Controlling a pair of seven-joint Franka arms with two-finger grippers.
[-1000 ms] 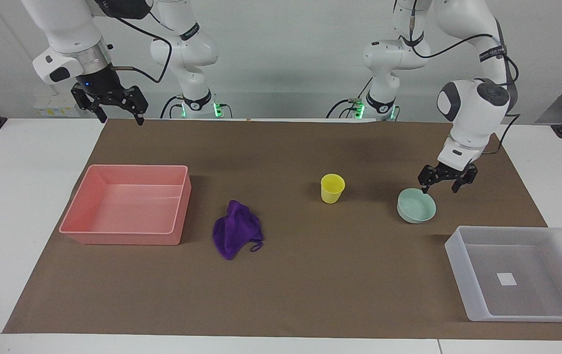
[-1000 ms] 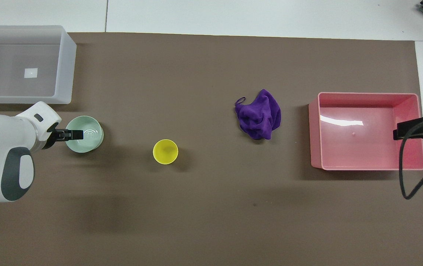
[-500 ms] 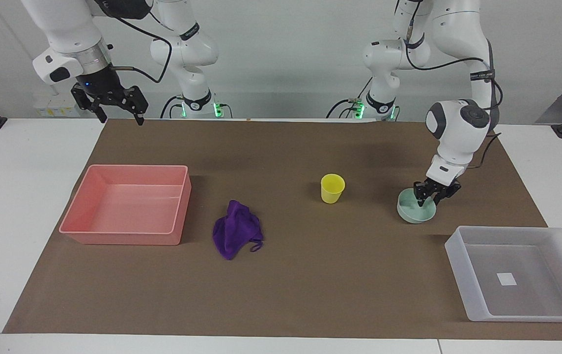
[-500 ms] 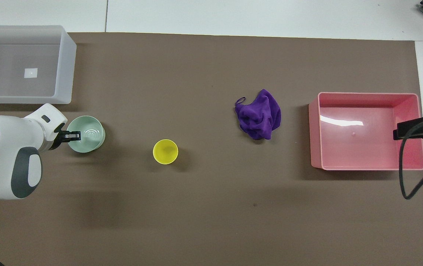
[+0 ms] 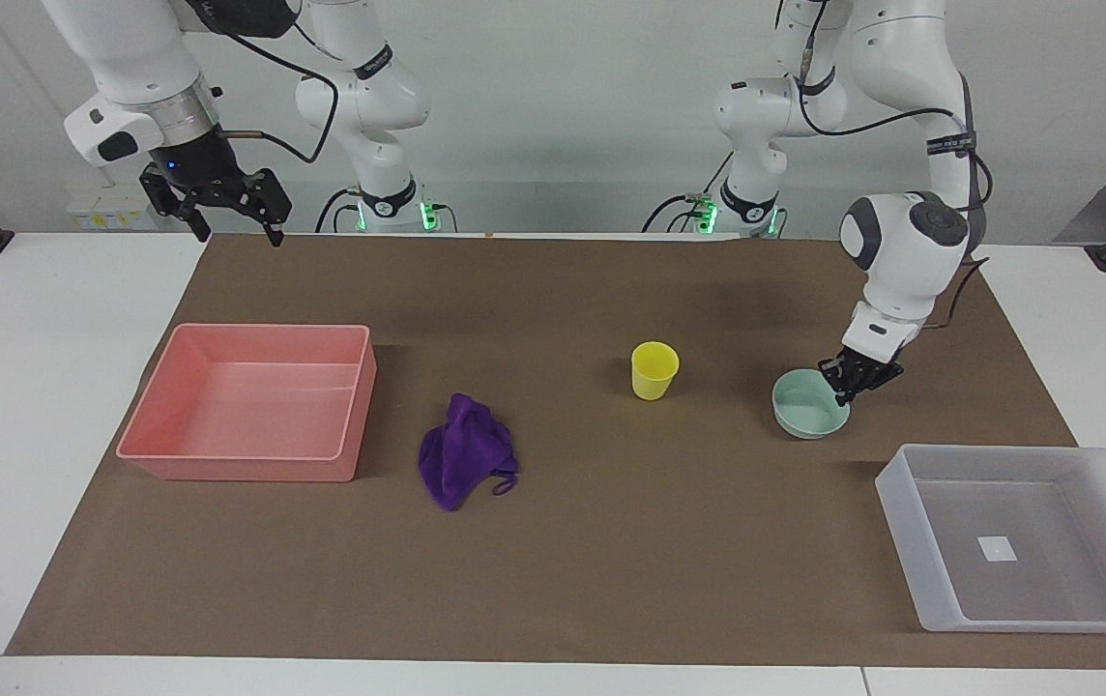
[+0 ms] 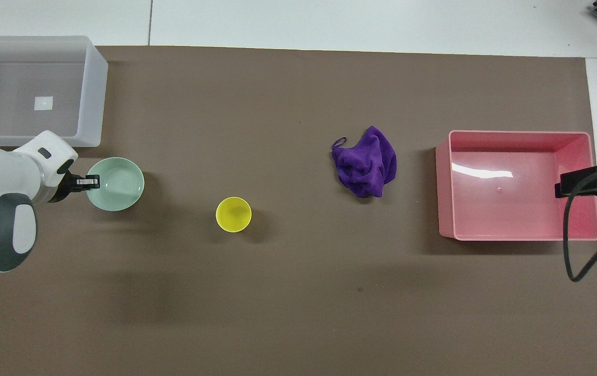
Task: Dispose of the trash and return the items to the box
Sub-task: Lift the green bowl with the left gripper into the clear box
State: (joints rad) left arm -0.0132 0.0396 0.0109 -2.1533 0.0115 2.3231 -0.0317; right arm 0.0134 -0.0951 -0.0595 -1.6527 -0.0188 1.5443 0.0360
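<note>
My left gripper (image 5: 848, 387) is shut on the rim of the mint-green bowl (image 5: 808, 406), on the side toward the left arm's end of the table. The bowl tilts a little and looks just off the mat. In the overhead view the gripper (image 6: 88, 181) pinches the bowl (image 6: 118, 185) beside the box (image 6: 95, 94). The translucent box (image 5: 901, 503) is empty. The yellow cup (image 5: 654, 370) stands upright mid-table, also in the overhead view (image 6: 233, 214). The purple rag (image 5: 464, 462) lies crumpled, also in the overhead view (image 6: 366, 162). My right gripper (image 5: 224, 211) waits open, raised.
A pink bin (image 5: 244, 469) stands empty toward the right arm's end of the table, beside the rag; in the overhead view the right gripper (image 6: 572, 185) hangs over the pink bin's (image 6: 444, 183) outer edge. A brown mat (image 5: 553, 580) covers the table.
My left gripper came down onto the bowl's rim and shut on it. The bowl has since shifted slightly toward the cup and tilted. The right arm has not moved.
</note>
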